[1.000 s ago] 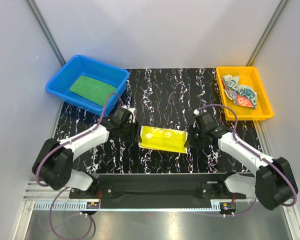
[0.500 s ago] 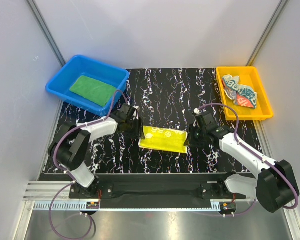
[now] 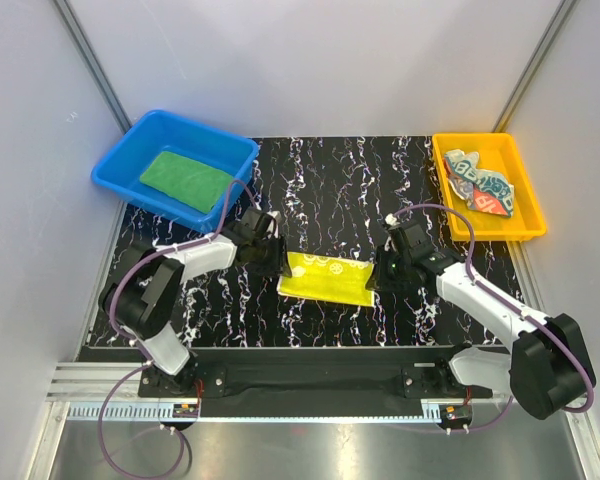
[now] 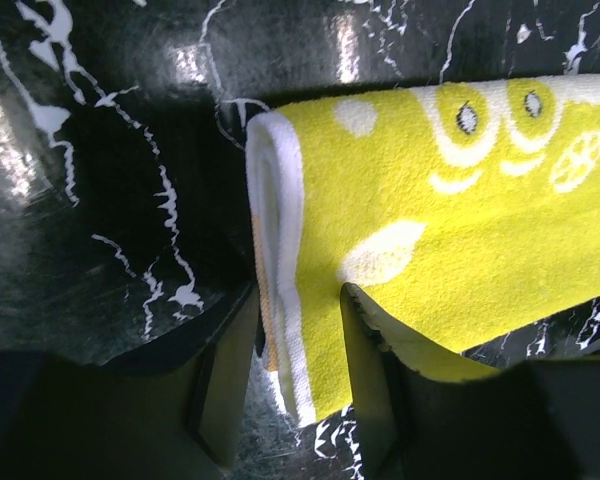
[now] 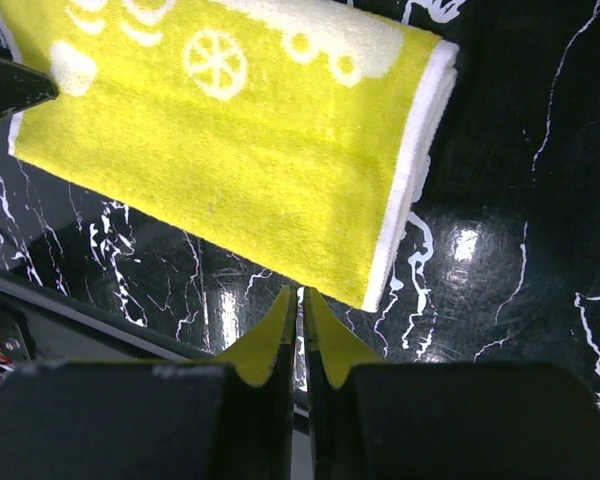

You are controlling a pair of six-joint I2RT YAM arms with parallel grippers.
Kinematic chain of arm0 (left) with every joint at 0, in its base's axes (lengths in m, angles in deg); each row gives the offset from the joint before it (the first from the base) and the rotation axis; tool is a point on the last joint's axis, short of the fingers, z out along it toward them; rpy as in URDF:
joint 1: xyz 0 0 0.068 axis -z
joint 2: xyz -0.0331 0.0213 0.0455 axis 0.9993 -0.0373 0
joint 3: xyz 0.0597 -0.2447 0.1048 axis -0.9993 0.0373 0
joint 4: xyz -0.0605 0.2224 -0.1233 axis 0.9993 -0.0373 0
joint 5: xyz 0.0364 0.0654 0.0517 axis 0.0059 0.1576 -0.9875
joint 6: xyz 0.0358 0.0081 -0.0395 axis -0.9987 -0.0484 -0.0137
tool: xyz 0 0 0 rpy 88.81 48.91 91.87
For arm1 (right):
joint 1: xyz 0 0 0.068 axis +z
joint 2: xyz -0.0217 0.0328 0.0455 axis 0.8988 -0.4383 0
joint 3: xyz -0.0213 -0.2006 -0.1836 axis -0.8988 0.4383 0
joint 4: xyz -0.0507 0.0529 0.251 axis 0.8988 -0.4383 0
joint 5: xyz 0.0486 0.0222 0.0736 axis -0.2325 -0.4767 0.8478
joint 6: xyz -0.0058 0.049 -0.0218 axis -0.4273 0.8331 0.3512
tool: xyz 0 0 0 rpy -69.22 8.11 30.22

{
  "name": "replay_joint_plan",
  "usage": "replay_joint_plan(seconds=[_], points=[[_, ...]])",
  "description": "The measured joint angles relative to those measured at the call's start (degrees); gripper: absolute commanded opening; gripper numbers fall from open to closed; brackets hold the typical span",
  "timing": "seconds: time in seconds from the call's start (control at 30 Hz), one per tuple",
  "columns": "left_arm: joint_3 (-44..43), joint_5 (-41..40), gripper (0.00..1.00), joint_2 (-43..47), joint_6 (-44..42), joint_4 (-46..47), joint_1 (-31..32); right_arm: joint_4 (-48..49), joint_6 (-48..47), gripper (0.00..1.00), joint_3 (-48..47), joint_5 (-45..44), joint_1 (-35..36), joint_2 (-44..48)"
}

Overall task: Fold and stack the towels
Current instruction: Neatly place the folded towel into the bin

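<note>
One yellow towel [image 3: 325,278], left end effector [image 4: 298,300] astride

Left arm [image 3: 195,255] and right arm [image 3: 470,292] stretched low toward each other, left pincer [image 4: 298,300] jaws apart, right pincer [image 5: 301,300] jaws nearly touching

We note two arms of like build, left arm [image 3: 195,255] and right arm [image 3: 480,295], each with white link shells and black joint housings. A purple cable [image 3: 435,208] loops along each. Both mount on a black base rail [image 3: 310,372]. We find black, wedge-shaped fingers on the left gripper [image 4: 300,300] and right gripper [image 5: 297,295].
</note>
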Motion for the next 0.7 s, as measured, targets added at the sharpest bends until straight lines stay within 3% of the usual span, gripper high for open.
replay_joint_plan(seconds=[0.13,0.37,0.7], points=[[0.1,1.0,0.36,-0.9,0.7,1.7,0.0,0.5,-0.1,0.12,0.0,0.6,0.0,0.0],[0.0,2.0,0.0,-2.2,1.8,3.2,0.1,0.8,-0.9,0.12,0.0,0.8,0.0,0.0],[-4.7,-1.5,0.0,-3.0,-0.9,-5.1,0.6,0.9,-2.2,0.12,0.0,0.8,0.0,0.0]])
